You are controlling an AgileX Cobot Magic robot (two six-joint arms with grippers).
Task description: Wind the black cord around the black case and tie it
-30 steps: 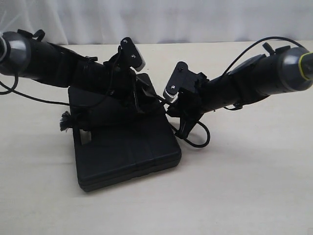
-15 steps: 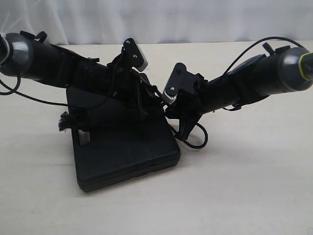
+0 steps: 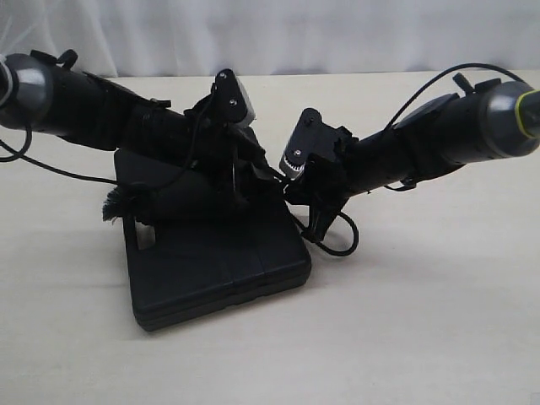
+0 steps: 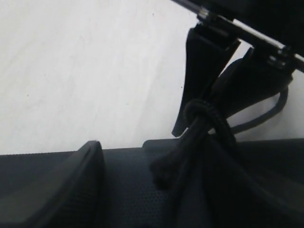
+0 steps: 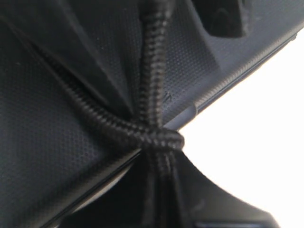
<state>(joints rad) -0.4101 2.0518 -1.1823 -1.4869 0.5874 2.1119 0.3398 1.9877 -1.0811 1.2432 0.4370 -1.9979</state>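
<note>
The black case [image 3: 219, 253] lies flat on the table with both arms over its far end. The black cord [image 5: 154, 71] crosses the lid and forms a knot [image 5: 159, 137] at the case's edge. Its frayed tuft [image 3: 110, 207] sticks out at the case's left side. My right gripper [image 5: 159, 183] is shut on the cord just behind the knot, beside the case's right edge [image 3: 314, 221]. In the left wrist view the same knot [image 4: 199, 111] hangs below the right gripper's fingers [image 4: 202, 71]. My left gripper [image 4: 142, 190] stands open over the lid, a loose cord end [image 4: 161, 173] between its fingers, one finger [image 4: 71, 185] well clear of it.
A thin black cable [image 3: 342, 240] loops onto the table beside the case's right edge. Another cable [image 3: 51, 169] trails from the left arm. The beige table [image 3: 422, 321] stretches in front and to the right. A pale curtain [image 3: 295, 34] hangs behind.
My left gripper's jaws have spread wider over the lid. The case shifted slightly to the left. The right gripper has stayed shut on the cord in the same spot.
</note>
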